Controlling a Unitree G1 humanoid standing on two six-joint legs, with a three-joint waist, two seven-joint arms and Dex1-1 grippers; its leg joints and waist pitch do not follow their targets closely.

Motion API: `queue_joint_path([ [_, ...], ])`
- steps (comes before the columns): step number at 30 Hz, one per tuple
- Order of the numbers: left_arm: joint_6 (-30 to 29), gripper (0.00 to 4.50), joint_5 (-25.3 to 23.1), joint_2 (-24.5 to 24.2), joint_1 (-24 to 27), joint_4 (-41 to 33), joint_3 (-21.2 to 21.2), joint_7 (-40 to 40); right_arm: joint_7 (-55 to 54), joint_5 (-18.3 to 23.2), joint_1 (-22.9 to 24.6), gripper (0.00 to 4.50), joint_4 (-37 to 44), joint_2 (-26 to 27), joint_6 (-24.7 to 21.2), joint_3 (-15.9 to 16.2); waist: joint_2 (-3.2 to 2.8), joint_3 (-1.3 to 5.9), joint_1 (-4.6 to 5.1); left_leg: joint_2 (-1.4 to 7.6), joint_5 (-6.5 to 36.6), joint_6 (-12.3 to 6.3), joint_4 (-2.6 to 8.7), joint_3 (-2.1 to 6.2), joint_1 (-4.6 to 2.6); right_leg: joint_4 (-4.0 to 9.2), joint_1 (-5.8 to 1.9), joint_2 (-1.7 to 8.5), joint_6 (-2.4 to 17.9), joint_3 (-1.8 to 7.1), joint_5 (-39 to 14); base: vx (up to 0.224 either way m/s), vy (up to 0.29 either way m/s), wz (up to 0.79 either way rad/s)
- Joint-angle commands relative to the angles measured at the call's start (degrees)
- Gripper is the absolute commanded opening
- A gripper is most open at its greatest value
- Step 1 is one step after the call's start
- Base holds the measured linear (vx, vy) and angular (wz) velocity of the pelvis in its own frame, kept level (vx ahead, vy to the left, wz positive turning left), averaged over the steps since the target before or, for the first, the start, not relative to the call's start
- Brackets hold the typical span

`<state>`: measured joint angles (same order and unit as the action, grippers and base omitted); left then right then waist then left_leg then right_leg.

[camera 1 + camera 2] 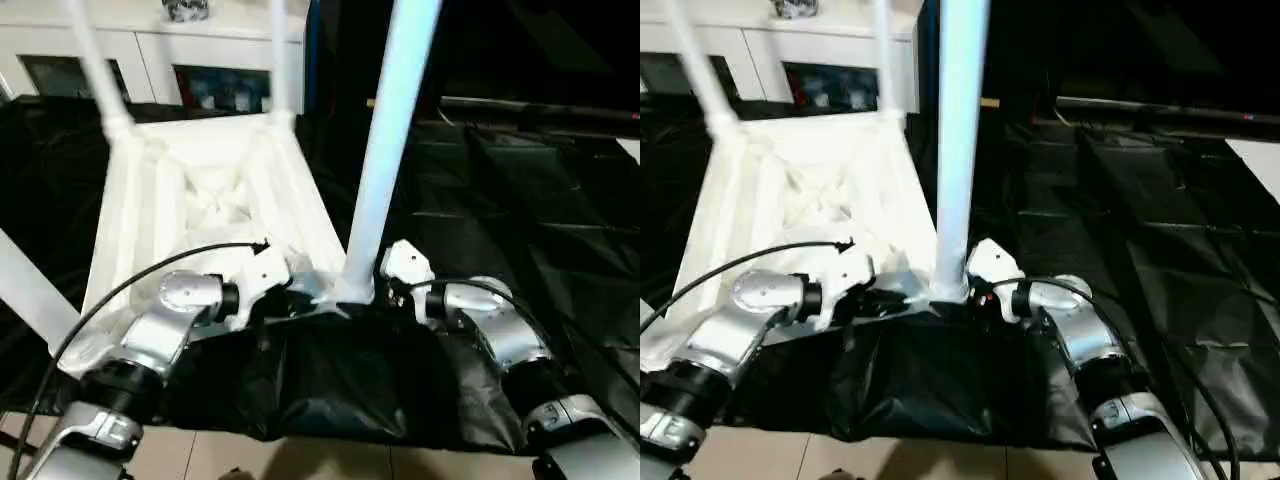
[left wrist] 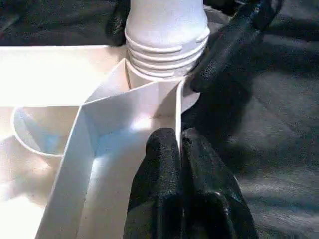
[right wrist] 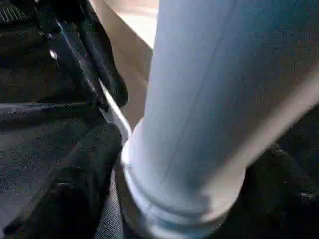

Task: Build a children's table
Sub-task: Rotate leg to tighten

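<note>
Upside-down white table top (image 1: pixel 215 190), X-ribbed underside up, lies on black sheeting (image 1: pixel 520 200). Two far legs (image 1: pixel 95 60) stand in their corner sockets; another leg (image 1: pixel 25 290) at near left. Near-right leg (image 1: pixel 390 130) upright in its socket, threads still showing at its base (image 2: pixel 167 50). Left gripper (image 2: pixel 182 149): fingers closed, pinching the table top's thin edge wall just beside that socket. Right gripper (image 3: pixel 174 199): fingers (image 3: pixel 75 189) spread either side of the leg's flared end, wrapped around it. White cabinet (image 1: pixel 150 60) with glass doors behind.
</note>
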<state>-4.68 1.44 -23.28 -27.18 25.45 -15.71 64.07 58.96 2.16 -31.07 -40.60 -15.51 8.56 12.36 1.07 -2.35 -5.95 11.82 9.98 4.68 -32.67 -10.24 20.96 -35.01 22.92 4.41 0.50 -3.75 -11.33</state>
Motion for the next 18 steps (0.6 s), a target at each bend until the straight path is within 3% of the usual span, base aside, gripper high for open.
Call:
queue_joint_path([
  [1,0.3,0.00,1.4,0.3,1.1,-1.6,-1.9,3.3,2.2,0.9,-0.1,3.39,1.6,-0.4,-0.8,0.3,0.09,3.21,0.01,1.70,10.9,-2.67,3.43,0.05,-0.68,3.54,-2.80,3.51,13.1,2.61,-6.3,0.000,0.000,0.00],
  [4,-0.1,0.00,2.2,-0.1,1.7,-2.4,-2.2,5.1,3.6,1.6,0.4,3.00,2.7,-0.5,-1.4,0.4,0.17,3.28,-0.18,1.70,9.9,-2.90,3.36,0.04,-0.58,3.31,-2.88,3.47,13.1,2.56,-5.1,0.000,0.000,0.00],
  [8,-0.1,0.00,2.1,-0.2,1.9,-2.4,-2.3,5.5,4.5,1.7,0.7,2.79,3.1,-0.5,-1.5,0.6,0.18,3.28,-0.28,1.64,9.6,-3.05,3.30,-0.03,-0.66,3.31,-2.82,3.48,13.2,2.57,-4.7,0.000,0.000,0.00],
  [15,-0.4,0.00,1.9,-0.3,1.9,-2.2,-2.2,5.6,6.1,2.2,1.5,2.73,4.0,-0.4,-2.6,0.8,0.15,3.37,-0.41,1.65,9.2,-2.99,3.24,-0.02,-0.68,3.25,-2.88,3.47,13.0,2.58,-4.6,0.000,0.000,0.00],
  [18,-1.6,0.00,0.0,1.8,0.5,0.4,-1.1,-0.9,3.8,1.6,2.9,2.73,4.4,1.0,-3.6,0.9,0.10,3.24,-0.48,1.70,9.9,-2.88,3.29,-0.09,-0.91,3.41,-2.64,3.41,13.0,2.62,-4.9,0.000,0.000,0.00],
])
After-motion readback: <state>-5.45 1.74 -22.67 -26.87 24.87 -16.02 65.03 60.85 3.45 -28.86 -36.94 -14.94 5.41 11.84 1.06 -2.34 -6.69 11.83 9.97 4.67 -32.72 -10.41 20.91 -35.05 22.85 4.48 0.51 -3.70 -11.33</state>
